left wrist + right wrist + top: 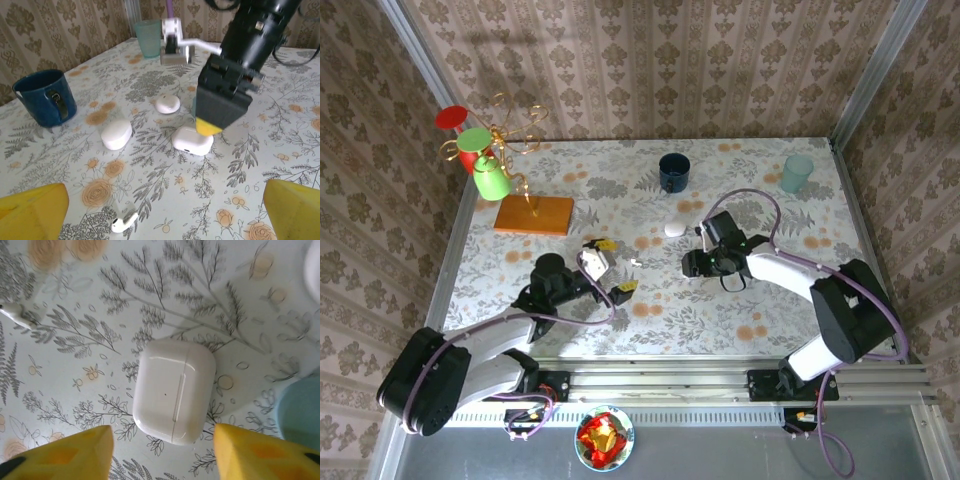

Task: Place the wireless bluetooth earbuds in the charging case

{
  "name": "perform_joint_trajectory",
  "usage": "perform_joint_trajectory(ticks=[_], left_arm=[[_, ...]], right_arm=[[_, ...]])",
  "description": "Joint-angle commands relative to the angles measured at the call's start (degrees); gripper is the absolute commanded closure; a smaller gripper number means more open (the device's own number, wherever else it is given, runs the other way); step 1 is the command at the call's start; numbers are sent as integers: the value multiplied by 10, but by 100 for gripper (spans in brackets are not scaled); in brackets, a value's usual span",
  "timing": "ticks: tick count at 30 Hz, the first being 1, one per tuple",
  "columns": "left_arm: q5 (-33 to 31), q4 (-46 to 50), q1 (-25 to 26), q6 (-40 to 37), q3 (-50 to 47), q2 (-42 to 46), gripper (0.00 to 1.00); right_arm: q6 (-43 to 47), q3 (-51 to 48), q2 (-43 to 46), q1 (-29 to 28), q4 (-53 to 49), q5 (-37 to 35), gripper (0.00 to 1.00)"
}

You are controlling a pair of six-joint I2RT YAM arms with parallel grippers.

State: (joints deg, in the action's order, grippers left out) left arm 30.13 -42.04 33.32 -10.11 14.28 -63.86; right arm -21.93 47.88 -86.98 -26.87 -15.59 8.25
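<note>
Looking down on a flower-printed counter (620, 200), boxed in by damask wallpaper on three sides. Far left, spotting a wire mug tree (533, 215) on an orange wooden base, hung with red and green cups. Along the back, picking out a dark blue mug (674, 172) and a pale teal cup (797, 173), well apart. Down past the near rail, catching a small bowl (579, 440) of red and yellow bits.

Over to the left end effector (614, 266): spread wide, yellow fingertips (32, 212) out at both bottom corners of its wrist view, gripping nothing. Just ahead of it on the cloth, finding one of the wireless bluetooth earbuds (124, 223): white, short-stemmed, lying on its side between the two arms, touched by neither.

Swinging across to the right end effector (695, 262): pointing down at the counter, jaws parted, straddling a white charging case (174, 390) lying flat with its lid shut. Showing a clear gap on one side of that case, much tighter on the other; cannot tell whether touching there. Clamped on nothing.

Behind, noting two more white pebble-like cases, a rounded one (116, 134) and a flatter oval one (167, 104), near each other but apart. Also catching a pale blue rounded object (300, 415) just beside the straddled case; cannot tell what.
</note>
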Motion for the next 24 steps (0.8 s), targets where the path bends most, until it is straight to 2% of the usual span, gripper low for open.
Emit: perform_joint_trajectory(ticks=[1,7,18,24], left_arm=[[7,-14,-4,10,8,-7,0],[12,-5,-6,10,9,-10,0],[34,4,-7,-4,11,-15,0],[39,0,-7,-4,16,-29,0]], right_arm=[[54,42,33,2,-37,-66,36],[130,161,-20,7,-161,-137,25],[195,382,-223,33,-395,-155,23],[207,430,-285,55,-424,-161,21]])
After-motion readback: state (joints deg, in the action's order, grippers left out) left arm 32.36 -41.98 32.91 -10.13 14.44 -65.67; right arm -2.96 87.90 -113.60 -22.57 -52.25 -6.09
